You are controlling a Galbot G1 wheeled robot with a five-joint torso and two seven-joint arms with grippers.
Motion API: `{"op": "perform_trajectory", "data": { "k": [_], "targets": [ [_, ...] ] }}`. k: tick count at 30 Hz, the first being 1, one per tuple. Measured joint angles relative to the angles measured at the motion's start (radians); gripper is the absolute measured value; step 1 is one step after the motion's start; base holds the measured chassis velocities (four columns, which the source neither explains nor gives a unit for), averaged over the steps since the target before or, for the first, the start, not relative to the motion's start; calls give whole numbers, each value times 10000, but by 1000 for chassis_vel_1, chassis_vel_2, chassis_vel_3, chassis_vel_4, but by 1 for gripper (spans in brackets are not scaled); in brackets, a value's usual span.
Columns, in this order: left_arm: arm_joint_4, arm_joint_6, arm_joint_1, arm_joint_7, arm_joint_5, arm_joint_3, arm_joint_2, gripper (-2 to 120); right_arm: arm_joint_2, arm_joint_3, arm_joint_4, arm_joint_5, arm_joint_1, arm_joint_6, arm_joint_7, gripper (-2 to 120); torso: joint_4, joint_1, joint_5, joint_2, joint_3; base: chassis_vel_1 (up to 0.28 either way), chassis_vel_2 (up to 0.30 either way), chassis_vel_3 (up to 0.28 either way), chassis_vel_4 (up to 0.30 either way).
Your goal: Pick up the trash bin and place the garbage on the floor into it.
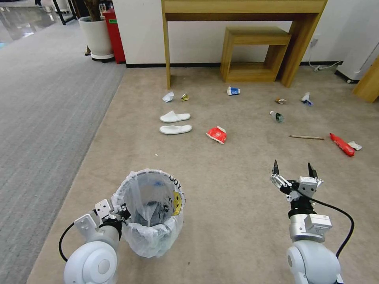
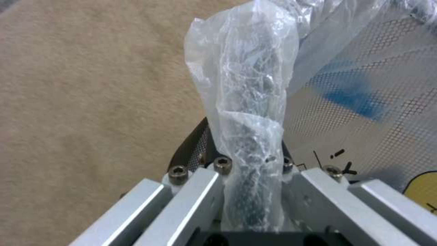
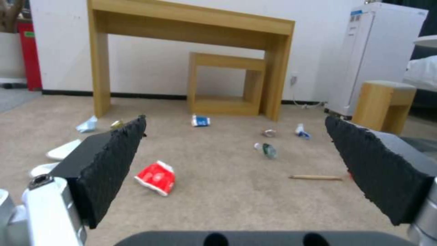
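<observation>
Left gripper (image 1: 118, 213) clamped on the near rim of the trash bin (image 1: 152, 213), bag plastic pinched between its fingers (image 2: 205, 191), presumably so the bin travels with the robot, low over the beige floor (image 1: 237, 221). Right gripper (image 1: 294, 171) held forward with jaws wide apart and empty, seemingly ready for litter. Ahead, well apart from the bin: white slippers (image 1: 175, 122), red snack bag (image 1: 217, 134), wooden stick (image 1: 306, 137), small bottle (image 1: 277, 116)

Left pincer (image 1: 120, 213) clamped tight — right pincer (image 1: 294, 170) spread wide, hovering
</observation>
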Motion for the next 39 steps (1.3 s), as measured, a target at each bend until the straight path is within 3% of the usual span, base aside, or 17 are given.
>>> {"op": "perform_trajectory", "data": {
  "k": [14,39],
  "targets": [
    [257,-55,-129,4,13,-71,-9,1,-20,-47,-326,55,162,592,-134,100,2,0,-5,0,0,158,155,-151,-145],
    [386,-114,-187,147,220,-86,-139,1,-168,88,-338,193,345,462,-607,100,0,0,-1,0,0,1,6,2,-1]
  ]
}}
